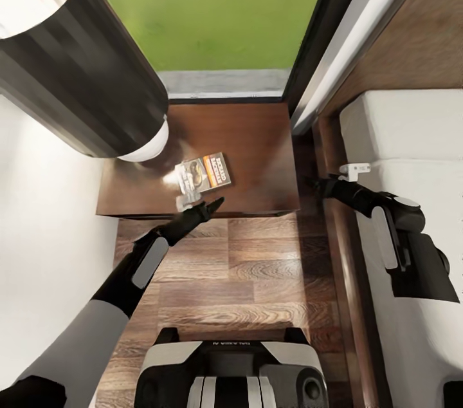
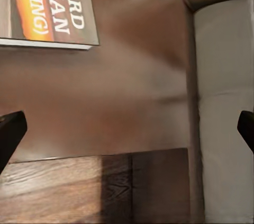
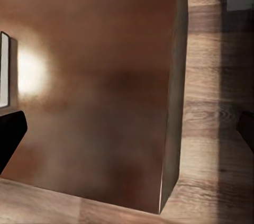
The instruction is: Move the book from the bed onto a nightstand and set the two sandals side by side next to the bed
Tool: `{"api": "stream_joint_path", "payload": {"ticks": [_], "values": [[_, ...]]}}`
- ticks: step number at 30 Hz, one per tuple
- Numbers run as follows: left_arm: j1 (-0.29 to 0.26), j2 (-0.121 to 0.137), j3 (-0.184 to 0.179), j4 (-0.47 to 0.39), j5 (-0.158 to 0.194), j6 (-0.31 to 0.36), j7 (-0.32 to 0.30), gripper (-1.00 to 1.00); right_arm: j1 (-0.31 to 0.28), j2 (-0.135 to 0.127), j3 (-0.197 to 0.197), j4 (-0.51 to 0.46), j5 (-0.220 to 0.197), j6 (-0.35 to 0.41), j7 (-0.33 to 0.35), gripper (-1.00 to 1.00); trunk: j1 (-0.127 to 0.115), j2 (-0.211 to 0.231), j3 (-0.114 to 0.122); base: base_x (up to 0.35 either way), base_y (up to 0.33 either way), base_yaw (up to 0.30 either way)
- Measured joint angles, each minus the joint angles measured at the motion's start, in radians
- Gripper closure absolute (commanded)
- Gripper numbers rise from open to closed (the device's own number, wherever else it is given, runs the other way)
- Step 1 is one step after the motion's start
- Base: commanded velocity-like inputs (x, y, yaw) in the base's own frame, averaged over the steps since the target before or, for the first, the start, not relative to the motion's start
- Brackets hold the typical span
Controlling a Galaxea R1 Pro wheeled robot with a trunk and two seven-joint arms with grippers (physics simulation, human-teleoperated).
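book (image 1: pixel 204 174) flat on nightstand (image 1: pixel 257 138); left tool (image 1: pixel 207 207) beside

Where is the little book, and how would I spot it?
Find the big bed with its pale mattress; beside it, under the window, stands a reddish-brown nightstand. The book lies flat on top, near the front edge. It is thin, with an orange band and white letters.

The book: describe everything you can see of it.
The book is a small, thin paperback lying flat, cover up, on the reddish-brown nightstand, near its front edge. The cover shows a grey-and-dark picture, an orange band and white lettering; the left wrist view shows the letters "HARD" and "KING". It is closed and sits skewed to the stand's edges. The left gripper hangs open just in front of it, not touching. Only the stand's top touches it.
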Motion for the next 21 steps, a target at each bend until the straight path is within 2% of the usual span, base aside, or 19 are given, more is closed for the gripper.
{"api": "stream_joint_path", "payload": {"ticks": [3,6,9,11,15,21], "values": [[0.001,0.002,-0.037,-0.011,-0.001,0.015,0.042,-1.0,0.001,-0.003,-0.011,-0.001,0.0,0.015,0.0,-1.0,-0.012,0.021,0.009,0.0,0.0,0.0],[0.005,0.001,-0.075,-0.02,0.0,0.073,0.093,-1.0,0.002,-0.015,-0.018,-0.002,-0.001,0.086,0.001,-1.0,-0.023,0.042,0.019,0.0,0.0,0.0],[0.014,-0.007,-0.096,-0.014,0.001,0.098,0.105,-1.0,0.004,-0.016,-0.017,-0.001,0.0,0.108,0.002,-1.0,-0.035,0.063,0.028,0.0,0.0,0.0],[0.019,-0.009,-0.127,-0.015,0.001,0.106,0.121,-1.0,0.013,-0.018,-0.016,-0.001,0.0,0.113,0.002,-1.0,-0.042,0.077,0.034,0.0,0.0,0.0],[0.035,-0.001,-0.224,-0.033,0.003,0.115,0.175,-1.0,0.066,-0.02,-0.015,0.0,0.002,0.115,0.002,-1.0,-0.058,0.105,0.047,0.0,0.0,0.0],[0.074,0.003,-0.256,-0.041,0.003,0.118,0.229,-1.0,0.124,-0.02,-0.012,0.003,0.003,0.115,0.001,-1.0,-0.081,0.147,0.066,0.0,0.0,0.0]]}}
